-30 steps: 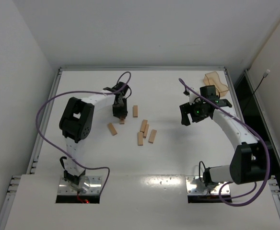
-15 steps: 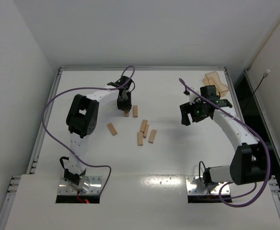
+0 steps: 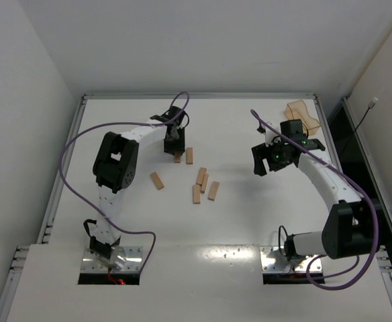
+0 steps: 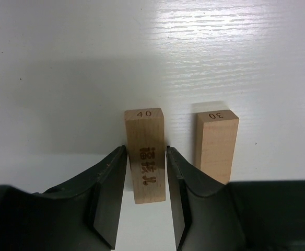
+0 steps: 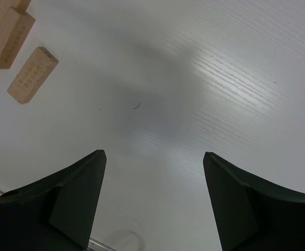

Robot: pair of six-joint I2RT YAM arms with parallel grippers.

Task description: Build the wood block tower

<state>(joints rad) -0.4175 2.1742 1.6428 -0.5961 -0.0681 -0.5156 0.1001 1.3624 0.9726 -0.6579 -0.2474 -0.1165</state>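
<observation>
Tan wood block (image 4: 144, 133) marked "40" inside left tool (image 4: 145, 151), grip unclear; right tool (image 5: 153, 153) wide open, empty.

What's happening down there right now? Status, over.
Left gripper straddles one wood block beside a second block, grip unclear. Right gripper open, empty. Nothing stacked yet; nothing in the way.

wood blocks (image 3: 203, 182) light tan, plain from above; block marked 40 (image 4: 145, 162) tan, dark burnt characters down face, number on end; block marked 30 (image 4: 216, 144) paler tan, number on end; table (image 3: 250, 221) white, faint streaky grain, glossy glare; left gripper (image 4: 145, 150), right gripper (image 5: 153, 153) black; arms (image 3: 320, 176) white links, black joints; cables (image 3: 62, 168) purple; tray (image 3: 302, 115) translucent orange-tan; green light (image 3: 276, 157) on right wrist
</observation>
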